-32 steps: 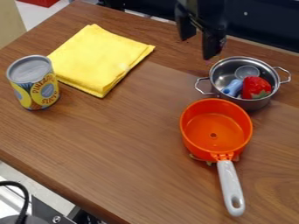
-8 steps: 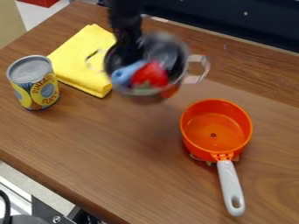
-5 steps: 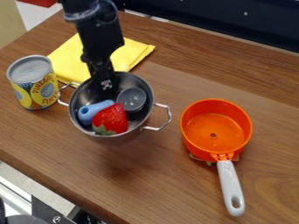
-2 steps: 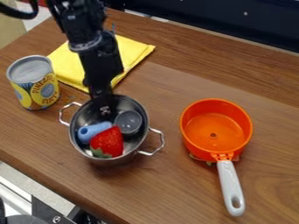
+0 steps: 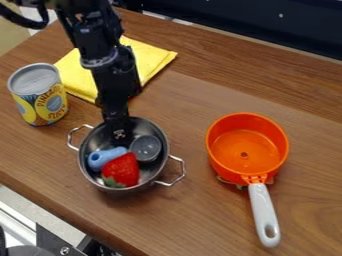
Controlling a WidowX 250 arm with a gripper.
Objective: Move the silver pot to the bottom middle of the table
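- Evidently the silver pot [image 5: 152, 171], the task's thing, is low over or on the worktop [image 5: 194, 215], left of centre in the lower half of the frame; whether its base touches, I cannot tell.
- The jaws look closed on its far rim, one finger inside and the other hidden, probably because a thin wall gives a sure pinch.
- The black arm [image 5: 100, 57] comes from the upper left, leaving the near side free for setting down.
- Likely the pot is kept nearly level so the strawberry [image 5: 121, 170], blue piece [image 5: 105, 157] and grey cup [image 5: 145, 147] stay inside.
- The orange pan [image 5: 246, 147] is well apart at right; the can [image 5: 39, 95] is nearer, so I would lower straight and release gently.
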